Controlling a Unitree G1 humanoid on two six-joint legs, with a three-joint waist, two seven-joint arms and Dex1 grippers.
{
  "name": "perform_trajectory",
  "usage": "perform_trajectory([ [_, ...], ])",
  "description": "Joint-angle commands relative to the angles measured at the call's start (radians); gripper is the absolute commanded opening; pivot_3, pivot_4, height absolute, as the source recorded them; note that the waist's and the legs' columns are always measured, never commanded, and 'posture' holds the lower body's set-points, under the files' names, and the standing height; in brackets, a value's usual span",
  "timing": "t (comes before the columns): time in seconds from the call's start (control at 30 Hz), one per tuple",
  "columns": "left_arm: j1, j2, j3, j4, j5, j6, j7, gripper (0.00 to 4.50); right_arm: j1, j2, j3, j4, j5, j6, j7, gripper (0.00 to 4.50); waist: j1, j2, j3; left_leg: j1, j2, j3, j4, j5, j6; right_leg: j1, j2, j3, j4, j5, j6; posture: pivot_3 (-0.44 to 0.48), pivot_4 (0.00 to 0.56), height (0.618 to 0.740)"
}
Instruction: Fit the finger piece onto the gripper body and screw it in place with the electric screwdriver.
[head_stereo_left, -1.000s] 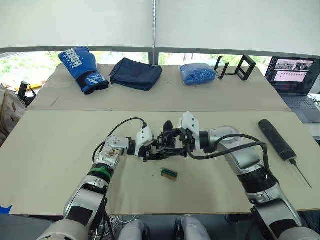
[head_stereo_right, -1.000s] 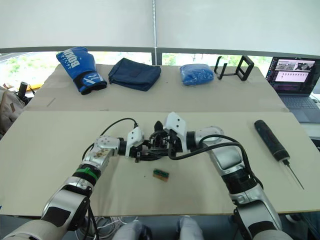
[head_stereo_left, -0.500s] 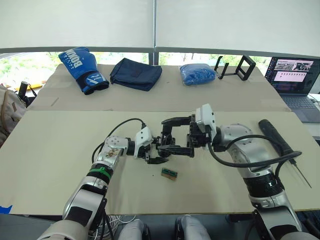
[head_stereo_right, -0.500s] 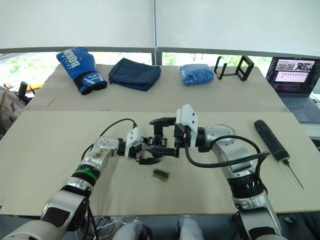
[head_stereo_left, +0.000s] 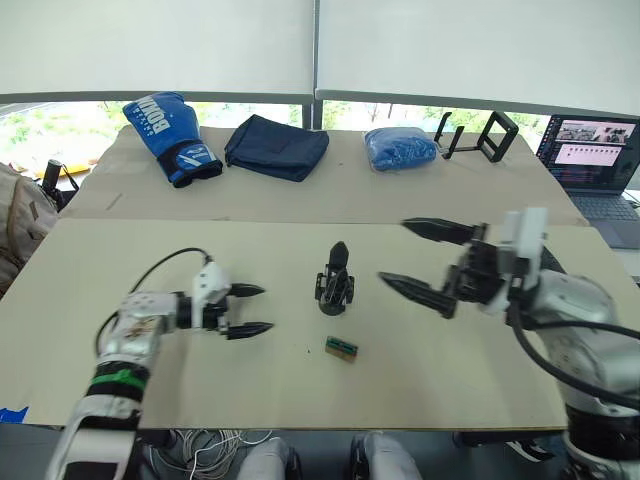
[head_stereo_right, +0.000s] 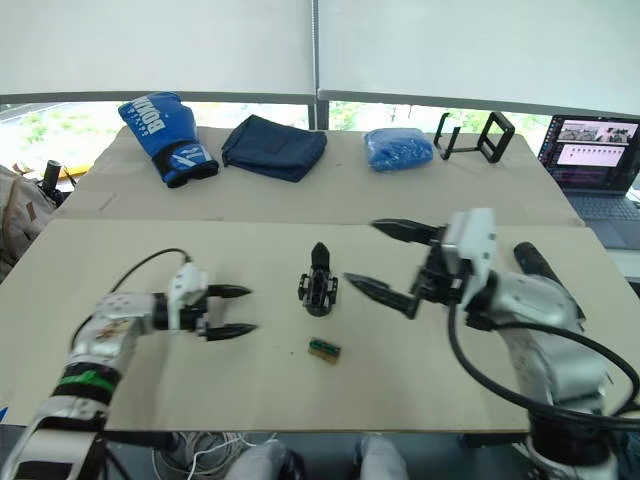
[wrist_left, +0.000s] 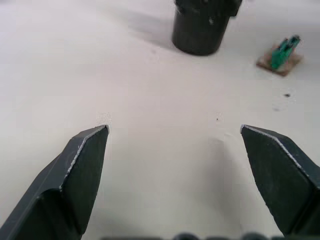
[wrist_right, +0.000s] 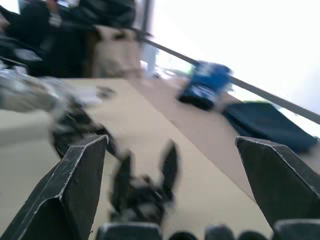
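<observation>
On the near table, at the robot's left, the left gripper (head_stereo_left: 248, 309) rests low over the tabletop (head_stereo_left: 156, 387) with its two black fingers spread apart and nothing between them, pointing toward the middle. Toward the centre stands the gripper body (head_stereo_left: 335, 281), upright on its round base with a pointed black finger sticking up, apart from both grippers; the left wrist view shows that dark cylindrical base (wrist_left: 202, 26) ahead of the open fingers. Just in front of the gripper body, nearer the robot, lies a small green-and-brown block (head_stereo_left: 341, 348), flat on the table and not touching it. Further right, the right gripper (head_stereo_left: 415, 258) is raised above the table, its long black fingers wide apart and empty, tips aimed toward the gripper body. Behind the right arm, part of the electric screwdriver (head_stereo_right: 533, 261) lies on the table, mostly hidden by the forearm. The finger piece sits on the gripper body. On the far table lie a blue boxing glove (head_stereo_left: 166, 135), a dark blue cloth (head_stereo_left: 276, 147), a blue bundle (head_stereo_left: 400, 148) and a black stand (head_stereo_left: 478, 135), with a laptop (head_stereo_left: 594, 160) at the far right.
</observation>
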Motion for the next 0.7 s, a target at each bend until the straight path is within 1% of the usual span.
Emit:
perform_trajectory([
  [0.03, 0.040, 0.022, 0.036, -0.202, -0.109, 0.094, -0.014, 4.46, 0.179, 0.005, -0.172, -0.042, -0.056, -0.091, -0.029, 4.50, 0.010, 0.000, 0.000, 0.000, 0.000, 0.000, 0.000, 0.000, 0.000, 0.001, 0.000, 0.000, 0.000, 0.000, 0.000, 0.000, 0.150, 0.740],
  [0.1, 0.069, 0.030, 0.045, -0.280, -0.136, 0.129, -0.002, 4.46, 0.316, 0.043, -0.257, -0.042, -0.082, -0.141, -0.052, 4.50, 0.015, 0.000, 0.000, 0.001, -0.003, -0.002, -0.001, -0.001, 0.002, 0.003, 0.001, 0.000, 0.000, -0.002, 0.004, 0.000, 0.150, 0.740],
  [0.2, 0.080, 0.017, 0.068, -0.365, -0.190, 0.176, 0.043, 4.46, 0.541, 0.157, -0.384, -0.040, -0.113, -0.233, -0.095, 4.50, 0.015, 0.001, 0.000, 0.002, -0.003, -0.001, -0.001, -0.001, 0.002, 0.003, 0.003, 0.002, 0.000, -0.003, 0.005, 0.000, 0.150, 0.740],
  [0.27, 0.081, -0.001, 0.085, -0.408, -0.236, 0.191, 0.054, 4.46, 0.652, 0.246, -0.442, -0.030, -0.082, -0.253, -0.130, 4.50, 0.013, 0.001, 0.000, 0.002, -0.003, -0.001, -0.002, -0.001, 0.002, 0.003, 0.004, 0.004, 0.000, -0.005, 0.008, 0.000, 0.150, 0.740],
  [0.3, 0.090, -0.008, 0.090, -0.431, -0.263, 0.178, 0.031, 4.46, 0.700, 0.291, -0.463, -0.020, -0.068, -0.266, -0.147, 4.50, 0.011, 0.001, 0.000, 0.003, -0.002, -0.001, -0.002, -0.001, 0.001, 0.003, 0.005, 0.006, 0.000, -0.007, 0.011, 0.000, 0.150, 0.740],
  [0.37, 0.111, 0.005, 0.079, -0.468, -0.282, 0.184, -0.005, 4.46, 0.766, 0.346, -0.487, -0.005, -0.060, -0.291, -0.170, 4.50, 0.000, 0.004, -0.001, 0.005, -0.001, 0.000, -0.004, -0.001, 0.001, 0.003, 0.004, 0.008, 0.000, -0.008, 0.012, 0.000, 0.150, 0.740],
  [0.43, 0.122, 0.021, 0.073, -0.497, -0.293, 0.214, -0.005, 4.46, 0.797, 0.370, -0.511, 0.006, -0.050, -0.306, -0.193, 4.50, -0.014, 0.005, -0.001, 0.008, -0.001, 0.002, -0.004, -0.003, -0.001, 0.004, 0.003, 0.012, 0.000, -0.008, 0.012, 0.000, 0.150, 0.740],
  [0.5, 0.114, 0.024, 0.078, -0.507, -0.300, 0.228, 0.008, 4.46, 0.796, 0.366, -0.542, 0.007, -0.019, -0.289, -0.232, 4.50, -0.022, 0.006, -0.001, 0.009, 0.000, 0.002, -0.005, -0.003, -0.004, 0.004, 0.003, 0.013, 0.001, -0.007, 0.011, 0.000, 0.150, 0.740],
  [0.6, 0.077, 0.016, 0.089, -0.494, -0.301, 0.238, 0.039, 4.46, 0.749, 0.301, -0.578, 0.007, 0.036, -0.221, -0.304, 4.50, -0.022, 0.007, -0.001, 0.010, 0.001, 0.002, -0.005, -0.006, -0.009, 0.003, 0.003, 0.013, 0.001, -0.007, 0.009, 0.000, 0.150, 0.740],
  [0.7, 0.031, 0.002, 0.084, -0.476, -0.301, 0.242, 0.057, 4.46, 0.638, 0.127, -0.585, 0.075, 0.072, -0.097, -0.349, 4.50, -0.020, 0.007, -0.001, 0.009, 0.001, 0.002, -0.004, -0.005, -0.010, 0.003, 0.005, 0.014, 0.001, -0.005, 0.007, 0.000, 0.150, 0.740],
])
